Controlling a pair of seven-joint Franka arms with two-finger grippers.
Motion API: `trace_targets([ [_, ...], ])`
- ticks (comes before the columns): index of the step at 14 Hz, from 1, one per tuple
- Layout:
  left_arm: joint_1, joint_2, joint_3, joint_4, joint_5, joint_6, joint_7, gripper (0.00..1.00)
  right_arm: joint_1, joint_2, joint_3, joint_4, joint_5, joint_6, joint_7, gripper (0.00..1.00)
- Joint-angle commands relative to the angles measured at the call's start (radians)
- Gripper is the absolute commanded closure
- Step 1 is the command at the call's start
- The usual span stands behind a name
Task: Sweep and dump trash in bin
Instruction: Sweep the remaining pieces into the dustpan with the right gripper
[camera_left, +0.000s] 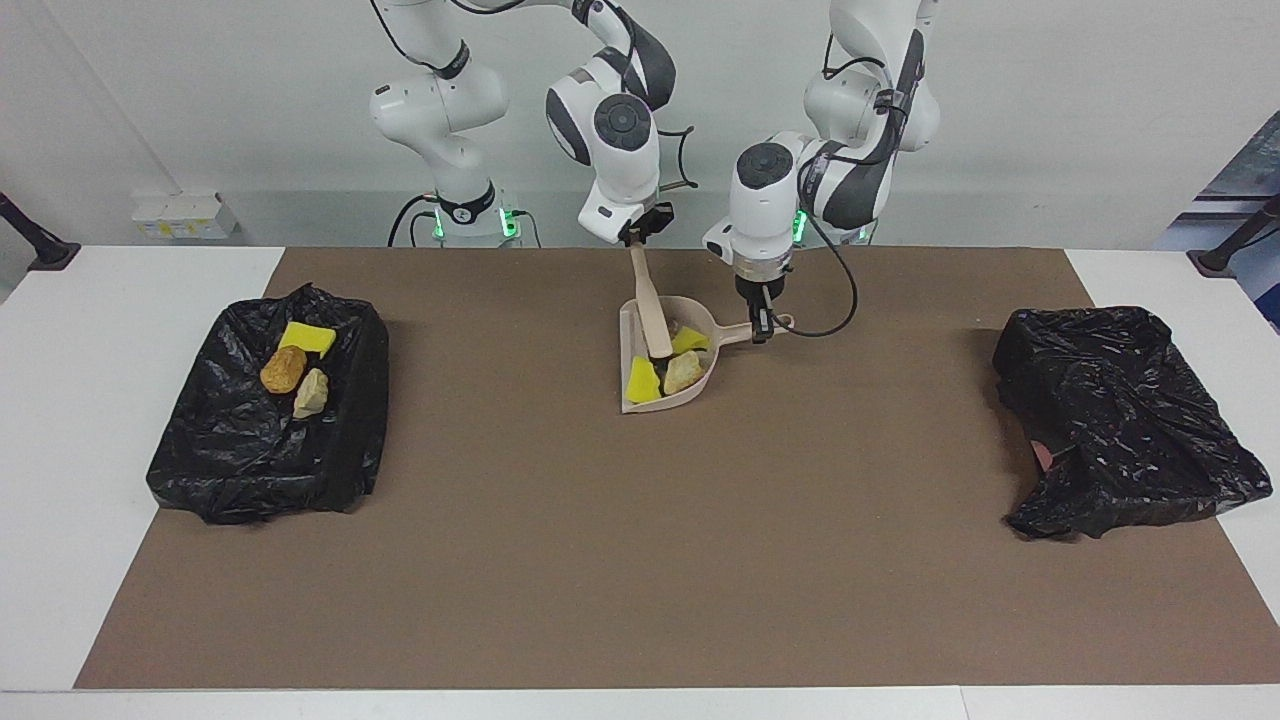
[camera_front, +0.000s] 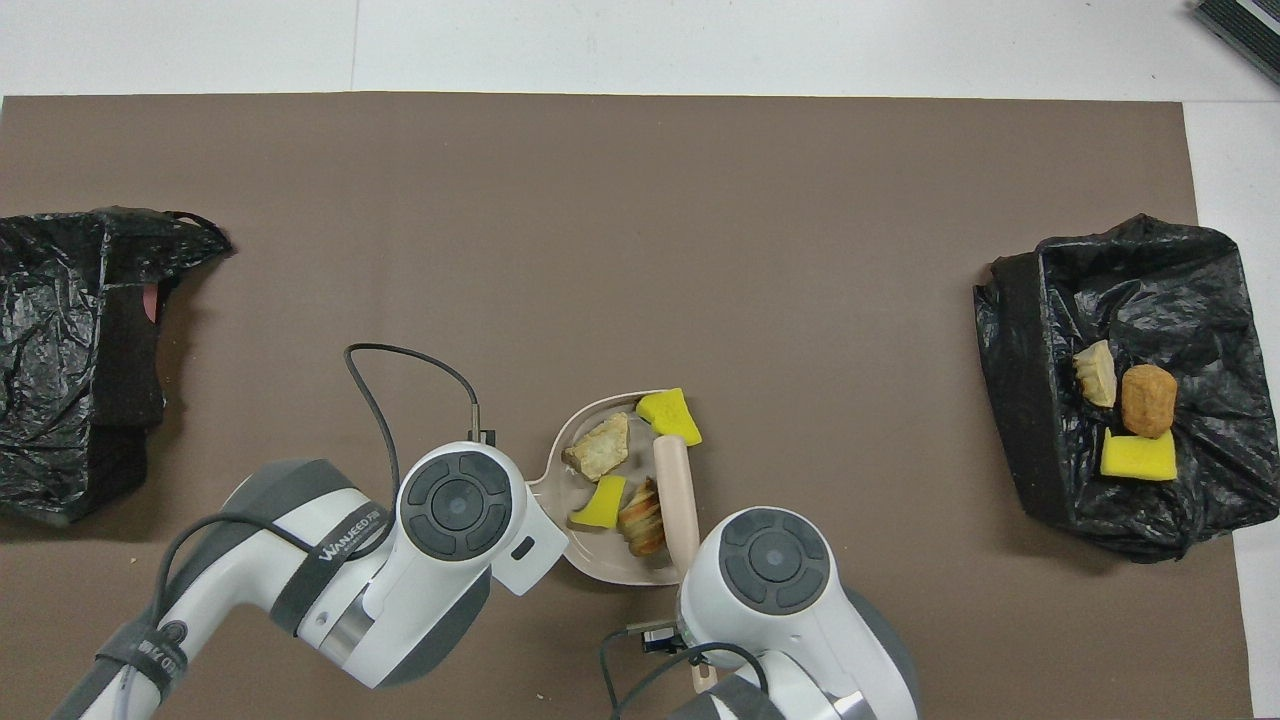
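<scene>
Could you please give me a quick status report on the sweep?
Left gripper shut on dustpan handle. Right gripper shut on brush. Four trash pieces in pan, three in bin. Nothing blocking.

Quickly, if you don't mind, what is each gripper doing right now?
Left gripper: shut on the dustpan by its handle.
Right gripper: shut on the brush, which reaches into the dustpan.

Glossy white arms, dark grey joint caps, black cables, green base lights
</scene>
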Motion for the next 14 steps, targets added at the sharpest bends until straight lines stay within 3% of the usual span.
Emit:
trace_targets([
  [1, 0.024, -0.020, 0.007, -0.036, 0.019, 0.040, -0.016, 1.00, -0.055, 0.012, 0.001, 0.085, -0.014, -0.101, -0.040, 1.00],
  [7, 0.058, -0.010, 0.007, -0.031, 0.012, 0.067, -0.010, 1.00, -0.072, 0.010, -0.001, 0.152, -0.052, -0.147, -0.020, 1.00],
  [14, 0.172, 0.065, 0.009, 0.065, -0.036, 0.070, 0.103, 1.00, -0.076, -0.020, 0.006, 0.101, -0.053, -0.101, 0.063, 1.00],
])
